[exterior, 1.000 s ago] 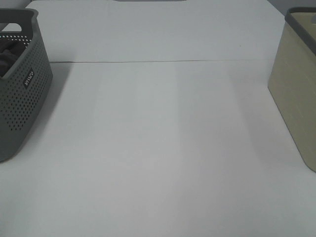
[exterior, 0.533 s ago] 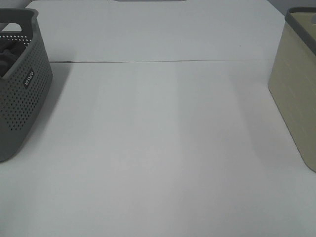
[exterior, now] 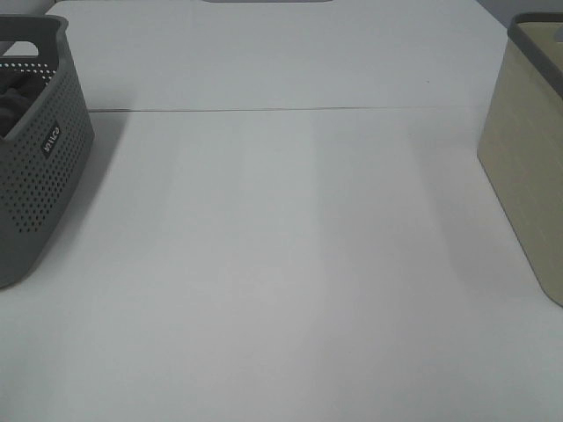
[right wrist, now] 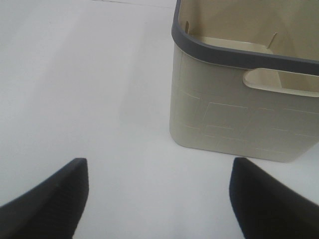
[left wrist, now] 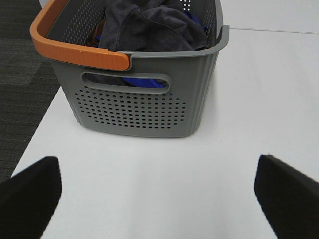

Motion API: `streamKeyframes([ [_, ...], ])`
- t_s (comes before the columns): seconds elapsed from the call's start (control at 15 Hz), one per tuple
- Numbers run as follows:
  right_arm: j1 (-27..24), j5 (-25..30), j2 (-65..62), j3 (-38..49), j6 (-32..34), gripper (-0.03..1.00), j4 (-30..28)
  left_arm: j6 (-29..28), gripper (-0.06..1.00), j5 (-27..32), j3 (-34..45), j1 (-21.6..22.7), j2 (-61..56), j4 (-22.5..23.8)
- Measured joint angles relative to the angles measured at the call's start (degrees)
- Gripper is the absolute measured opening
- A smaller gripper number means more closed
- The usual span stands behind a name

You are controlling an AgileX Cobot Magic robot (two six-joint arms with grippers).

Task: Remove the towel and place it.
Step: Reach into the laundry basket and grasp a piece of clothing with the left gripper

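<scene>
Changing: nothing in the last second. The high view matches the two before it, with the grey basket [exterior: 44, 185] at the left edge, the beige basket [exterior: 528, 176] at the right edge, open tabletop [exterior: 281, 264] between them and no arm in shot.
Meaning for the task: we're at the starting whistle, I'd say. Removal has not begun, and neither arm has committed to a reach.
Towel: the towel [left wrist: 149, 25] is bundled in the grey basket, crumpled and heaped near rim height. A blue cloth [left wrist: 144, 82] lies under it and shows through the handle slot.
Basket detail: an orange handle [left wrist: 79, 52] runs along the left rim and is not resting on the towel.
Left hand: the left hand [left wrist: 157, 199] is spread fully wide. Its dark fingers [left wrist: 30, 194] sit at the two corners of the wrist view, over the tabletop on the near side of the grey basket, well short of its wall. It grips nothing and touches nothing.
Right hand: the right hand [right wrist: 159, 199] is spread wide too, a shade less than full. It is empty and faces the beige basket from a little way off, without contact.
Beige basket: the part of its inside that shows holds nothing, so it looks like the likely drop spot.
Next call: probably the left hand, which must go up and over the rim to pinch the grey folds and not the blue.
</scene>
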Motion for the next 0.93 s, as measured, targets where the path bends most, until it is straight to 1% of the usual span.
streamKeyframes([
  [0.13,0.0,0.0,0.0,0.0,0.0,0.76,0.0,3.7,0.99,1.4,-0.7,0.0,0.2,-0.1],
  [0.27,0.0,0.0,0.0,0.0,0.0,0.76,0.0,8.2,0.97,5.2,-5.6,0.0,4.6,-0.1],
  [0.4,0.0,0.0,0.0,0.0,0.0,0.76,0.0,12.4,0.96,6.7,-11.4,0.0,12.3,0.2],
  [0.53,0.0,0.0,0.0,0.0,0.0,0.76,0.0,20.5,0.95,6.8,-17.5,0.0,22.7,0.4],
  [0.6,0.0,0.0,0.0,0.0,0.0,0.76,0.0,27.3,0.95,6.8,-21.8,0.0,30.4,0.7],
  [0.73,0.0,0.0,0.0,0.0,0.0,0.76,0.0,36.0,0.95,6.8,-27.0,0.0,41.0,0.7],
  [0.87,0.0,0.0,0.0,0.0,0.0,0.76,0.0,40.9,0.95,6.8,-32.1,0.0,50.6,0.7],
  [0.93,0.0,0.0,0.0,0.0,0.0,0.76,0.0,42.2,0.95,6.7,-33.5,0.0,53.2,0.7],
])
